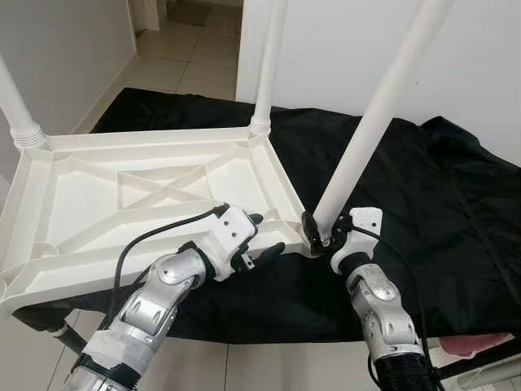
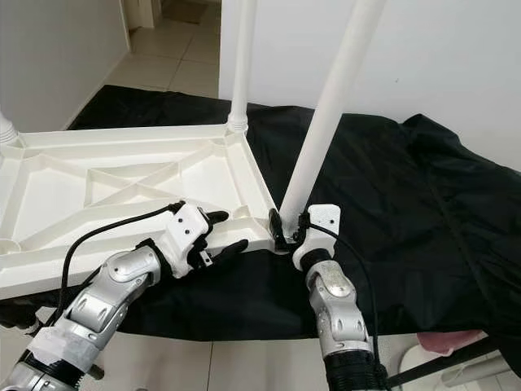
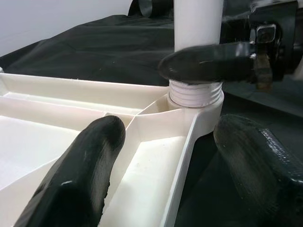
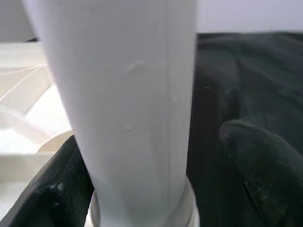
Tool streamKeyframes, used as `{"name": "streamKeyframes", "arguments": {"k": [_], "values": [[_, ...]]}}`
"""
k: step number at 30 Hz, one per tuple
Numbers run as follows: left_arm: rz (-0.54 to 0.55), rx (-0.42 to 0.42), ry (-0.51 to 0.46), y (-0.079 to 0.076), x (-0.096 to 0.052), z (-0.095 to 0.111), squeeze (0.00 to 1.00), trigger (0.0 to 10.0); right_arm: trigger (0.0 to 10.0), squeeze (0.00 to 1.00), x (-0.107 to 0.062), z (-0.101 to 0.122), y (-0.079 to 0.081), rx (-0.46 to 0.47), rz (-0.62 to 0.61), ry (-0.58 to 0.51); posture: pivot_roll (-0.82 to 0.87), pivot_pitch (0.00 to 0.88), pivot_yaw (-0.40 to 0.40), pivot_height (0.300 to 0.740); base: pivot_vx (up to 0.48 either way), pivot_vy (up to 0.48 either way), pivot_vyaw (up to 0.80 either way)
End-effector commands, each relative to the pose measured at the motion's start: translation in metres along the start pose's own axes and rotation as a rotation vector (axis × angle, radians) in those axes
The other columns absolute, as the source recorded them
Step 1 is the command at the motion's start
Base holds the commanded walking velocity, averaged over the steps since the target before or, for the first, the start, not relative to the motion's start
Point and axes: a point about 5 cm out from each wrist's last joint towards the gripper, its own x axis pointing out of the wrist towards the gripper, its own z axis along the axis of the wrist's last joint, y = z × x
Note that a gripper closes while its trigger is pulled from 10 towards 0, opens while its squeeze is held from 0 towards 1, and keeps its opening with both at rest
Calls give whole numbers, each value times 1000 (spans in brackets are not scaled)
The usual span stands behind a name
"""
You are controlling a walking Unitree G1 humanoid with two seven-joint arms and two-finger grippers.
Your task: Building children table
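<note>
My right gripper (image 1: 319,235) open around white leg (image 1: 370,130) at base — leg sitting upright in near corner socket of upturned tabletop (image 1: 81,195) on black cloth (image 1: 440,187). My left gripper (image 1: 262,236) spread, straddling tabletop's rim beside it.

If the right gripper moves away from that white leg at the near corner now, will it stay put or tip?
Probably stays put: the leg stands upright, and its ribbed collar sits seated in its corner socket. It looks like light, stiff plastic. The right gripper sits at its base.
</note>
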Motion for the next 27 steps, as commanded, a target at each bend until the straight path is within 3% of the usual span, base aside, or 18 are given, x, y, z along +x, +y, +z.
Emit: {"name": "streamKeyframes", "arguments": {"k": [1, 2, 5, 8, 16, 17, 18, 19, 21, 22, 27], "values": [[-61, 1, 5, -5, 0, 0, 0, 10000, 10000, 0, 1, 2, -5, 9, 56, -15, 17, 0, -88, 740, 0, 0, 0], [-61, 1, 5, -5, 0, 0, 0, 10000, 10000, 0, 1, 2, -5, 9, 56, -15, 17, 0, -88, 740, 0, 0, 0], [-78, 2, 12, -6, 2, 0, 0, 10000, 10000, 0, 8, 4, 5, 17, 252, -18, 11, 0, -70, 740, 0, 0, 0], [-83, 5, 12, -6, 3, 0, 0, 10000, 10000, 0, 14, 4, 10, -3, 340, 1, 12, 0, -67, 740, 0, 0, 0], [-87, 11, 21, -5, 3, 0, 0, 10000, 10000, 0, 28, 1, 10, -71, 417, 41, 16, 0, -70, 740, 0, 0, 0], [-90, 11, 24, -6, 3, 0, 0, 10000, 5176, 0, 29, 0, 8, -83, 421, 49, 17, 0, -71, 740, 0, 0, 0], [-90, 11, 24, -6, 3, 0, 0, 10000, 5176, 0, 29, 0, 8, -83, 421, 49, 17, 0, -71, 740, 0, 0, 0], [-97, 8, 26, -8, 3, -1, 0, 10000, 1686, 0, 30, -2, 4, -99, 421, 65, 19, 0, -74, 740, 0, 0, 0], [-100, 7, 27, -9, 3, -1, 0, 10000, 1686, 0, 30, -3, 3, -99, 419, 70, 19, 0, -74, 740, 0, 0, 0], [-99, 4, 25, -9, 3, -1, 0, 10000, 0, 0, 29, -4, 1, -98, 419, 75, 19, 0, -78, 740, 0, 0, 0], [-94, 2, 24, -10, 4, -1, 0, 10000, 0, 0, 27, -9, -3, -98, 417, 92, 18, 0, -81, 740, 0, 0, 0]]}}
